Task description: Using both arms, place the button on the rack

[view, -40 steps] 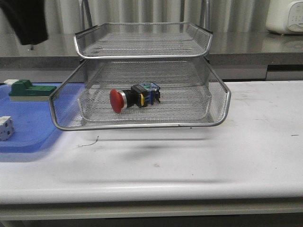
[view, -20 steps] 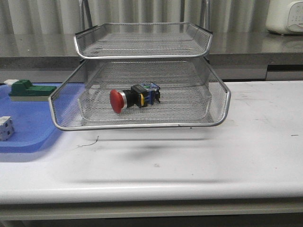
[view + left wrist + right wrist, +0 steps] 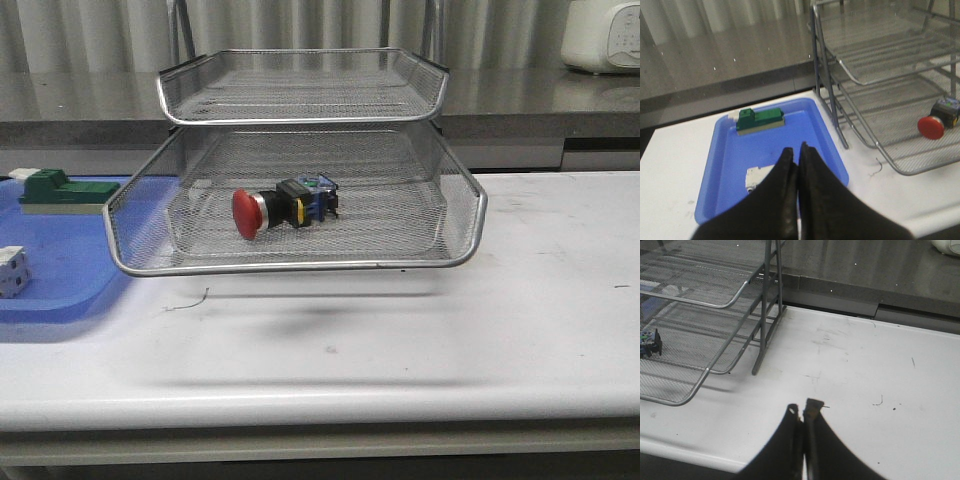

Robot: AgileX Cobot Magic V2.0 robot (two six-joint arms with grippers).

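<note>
White table (image 3: 520, 300): rack (image 3: 300, 262), blue tray (image 3: 60, 290).

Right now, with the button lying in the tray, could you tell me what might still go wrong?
The button lies on its side on the pulled-out tray of the rack; its round cap might let it roll if the tray is jolted or slid in. That extended tray overhangs the table, so a passing arm could snag it. Both the left gripper and the right gripper are shut and clear.

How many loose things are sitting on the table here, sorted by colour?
Red-capped: 1, the button lying in the rack.
Green: 1, the block on the blue tray.
White: 1, the cube on the same tray.
Blue: 1, the tray itself.
Silver: 1, the rack.
Total: 5
</note>
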